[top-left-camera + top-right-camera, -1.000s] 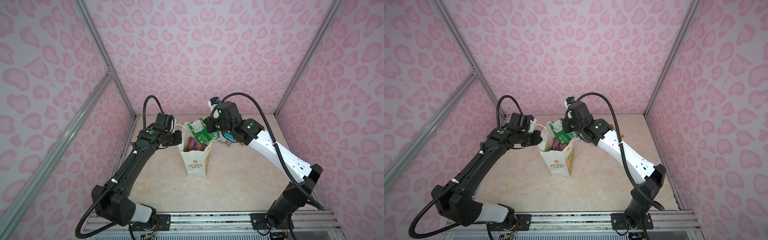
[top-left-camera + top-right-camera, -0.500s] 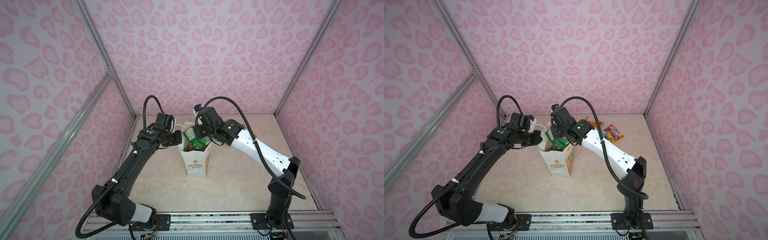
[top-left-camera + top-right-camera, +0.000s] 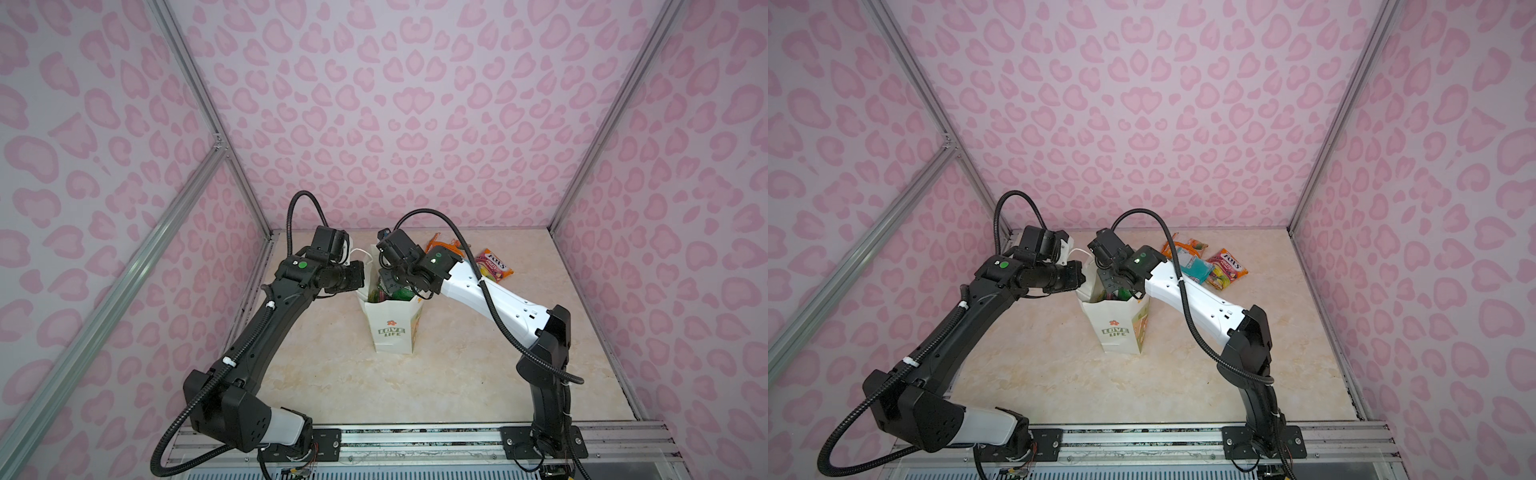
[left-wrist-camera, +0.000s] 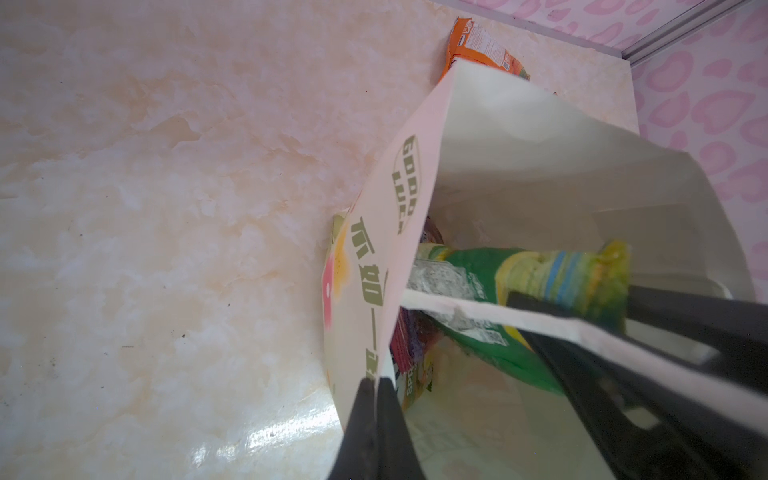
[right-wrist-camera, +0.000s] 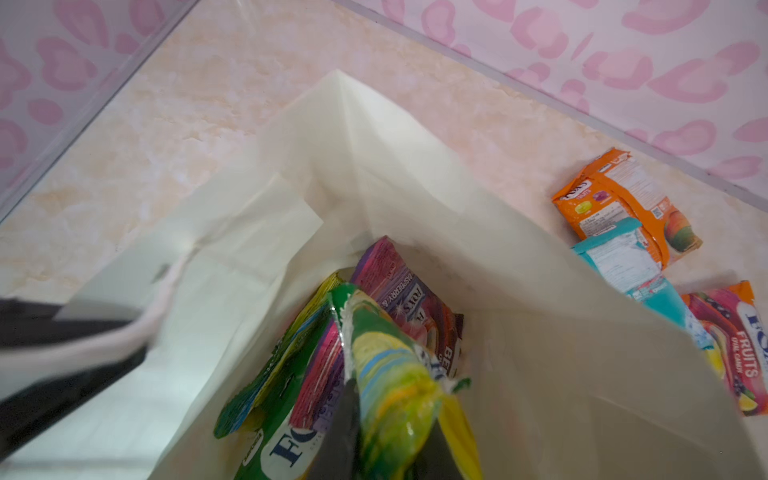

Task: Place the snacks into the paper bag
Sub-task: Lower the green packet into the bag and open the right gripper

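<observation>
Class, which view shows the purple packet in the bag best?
Right wrist view: the purple packet shows large, lettering legible. The left wrist view catches a sliver inside the paper bag; both top views show it too small to tell.

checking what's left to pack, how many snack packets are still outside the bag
3, all beyond the bag: orange packet, teal packet overlapping it, pink-red packet farthest right. The right arm may hide more.

Pink heart-print walls (image 3: 415,104), aluminium corner posts (image 3: 198,97), glossy cream marble-look floor (image 3: 374,395).
</observation>
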Motion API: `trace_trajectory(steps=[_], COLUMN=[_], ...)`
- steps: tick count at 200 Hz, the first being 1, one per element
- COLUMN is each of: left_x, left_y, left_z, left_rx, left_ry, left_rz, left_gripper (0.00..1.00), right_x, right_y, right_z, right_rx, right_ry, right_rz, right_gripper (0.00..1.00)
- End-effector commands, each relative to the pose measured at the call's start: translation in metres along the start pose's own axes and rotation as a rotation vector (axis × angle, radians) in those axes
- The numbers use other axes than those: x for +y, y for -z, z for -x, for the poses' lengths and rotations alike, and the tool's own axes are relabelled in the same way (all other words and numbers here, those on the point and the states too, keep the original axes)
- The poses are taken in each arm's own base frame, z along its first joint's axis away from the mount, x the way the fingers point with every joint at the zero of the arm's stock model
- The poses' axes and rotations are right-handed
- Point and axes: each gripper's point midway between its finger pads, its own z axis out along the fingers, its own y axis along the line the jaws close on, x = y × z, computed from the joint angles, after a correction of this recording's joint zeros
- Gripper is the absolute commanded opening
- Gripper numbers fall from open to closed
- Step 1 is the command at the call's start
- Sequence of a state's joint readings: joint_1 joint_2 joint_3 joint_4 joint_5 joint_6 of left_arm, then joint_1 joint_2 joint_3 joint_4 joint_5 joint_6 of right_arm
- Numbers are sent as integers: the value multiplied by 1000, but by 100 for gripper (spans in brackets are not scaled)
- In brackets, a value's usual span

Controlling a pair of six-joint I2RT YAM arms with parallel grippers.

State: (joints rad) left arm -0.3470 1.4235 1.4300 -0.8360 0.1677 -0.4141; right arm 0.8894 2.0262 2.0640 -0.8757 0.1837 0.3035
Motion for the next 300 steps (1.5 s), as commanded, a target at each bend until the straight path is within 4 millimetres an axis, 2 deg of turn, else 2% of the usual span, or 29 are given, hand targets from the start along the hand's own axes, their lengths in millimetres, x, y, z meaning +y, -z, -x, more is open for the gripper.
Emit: trace_trajectory(steps=[1, 19, 37, 63, 91, 116, 136, 182, 199, 212, 228, 247, 261, 283, 300], left_x=[4, 4, 4, 4, 5, 4, 5, 6, 5, 5, 6, 5, 6, 5, 4], left_y=[-2, -1, -1, -1, -1, -1, -3, -4, -4, -3, -4, -3, -4, -5, -3], left_z=[-3, -3, -3, -3, -3, -3, -4, -3, -4, -4, -3, -3, -4, -4, -4], left_rx=[13, 13, 11, 10, 10, 13, 17, 19, 22, 19, 17, 18, 20, 24, 20], left_ry=[-7, -9, -9, -9, -10, -9, -9, -8, -8, -8, -8, -8, -8, -8, -8], left_rz=[18, 17, 21, 19, 26, 19, 25, 26, 20, 22, 28, 23, 25, 20, 17], left_gripper=[3, 3, 3, 3, 3, 3, 3, 4, 4, 4, 4, 4, 4, 4, 4], right_x=[-5, -3, 0, 2, 0, 2, 9, 5, 19, 35, 43, 32, 25, 13, 6], right_y=[-11, -7, 9, 32, 57, 81, 104, 173, 191, 188, 164, 130, 107, 77, 58], right_z=[-3, 6, 24, 43, 58, 69, 72, 86, 87, 82, 73, 63, 58, 52, 47], right_rx=[31, 23, -30, -117, -197, -254, -291, -483, -543, -541, -474, -378, -312, -227, -178], right_ry=[5, 19, 28, 32, 30, 31, 46, 140, 162, 170, 154, 121, 70, -6, -38], right_rz=[-49, -47, -30, -4, 23, 66, 86, -168, -163, -89, -41, -61, -11, 55, 70], right_gripper=[24, 33, 52, 72, 88, 89, 80, 79, 78, 73, 62, 44, 31, 17, 12])
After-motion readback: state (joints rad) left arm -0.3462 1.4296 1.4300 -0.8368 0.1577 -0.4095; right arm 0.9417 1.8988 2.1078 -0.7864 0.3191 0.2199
